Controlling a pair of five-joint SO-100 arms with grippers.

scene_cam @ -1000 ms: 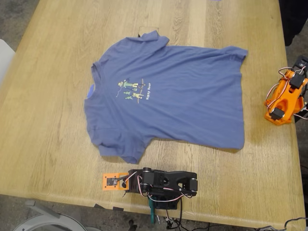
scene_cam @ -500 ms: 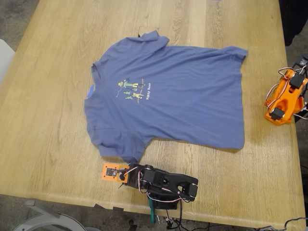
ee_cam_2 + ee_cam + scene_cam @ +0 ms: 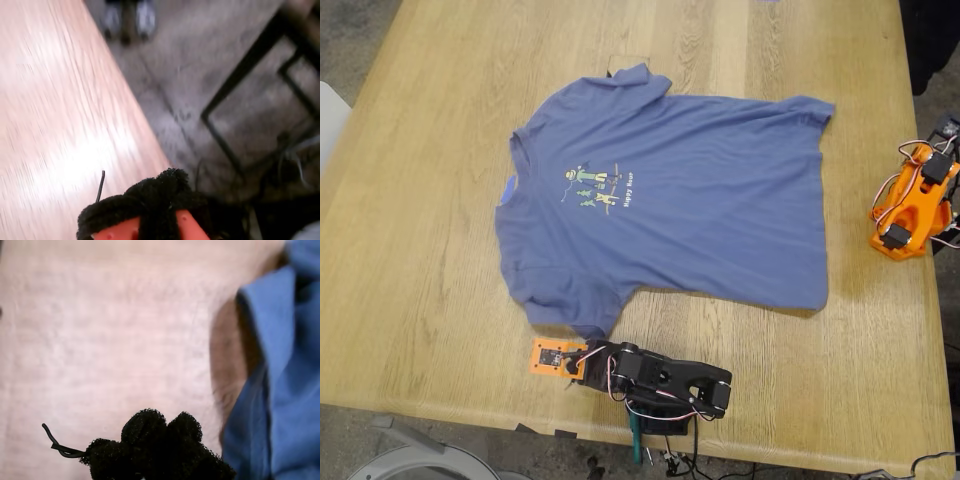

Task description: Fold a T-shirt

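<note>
The blue-purple T-shirt [image 3: 670, 200] lies spread flat on the wooden table [image 3: 420, 250], collar toward the exterior view's left and hem toward its right, with the small green-and-yellow print [image 3: 595, 187] facing up. My first gripper [image 3: 570, 358], on the black arm, sits low at the near table edge just below the shirt's near sleeve [image 3: 585, 318]. In the first wrist view its black fuzzy pads [image 3: 150, 432] touch each other, empty, with the sleeve [image 3: 285, 390] beside them. My second gripper [image 3: 155, 197], on the folded orange arm [image 3: 910, 200], is shut and empty over the table edge.
The table's near edge runs just behind the black arm [image 3: 665, 380]. The floor and a dark metal frame [image 3: 235, 95] show past the table edge in the second wrist view. Bare wood surrounds the shirt on every side.
The black arm has swung a little toward the shirt's near sleeve. The shirt and the orange arm have not moved.
</note>
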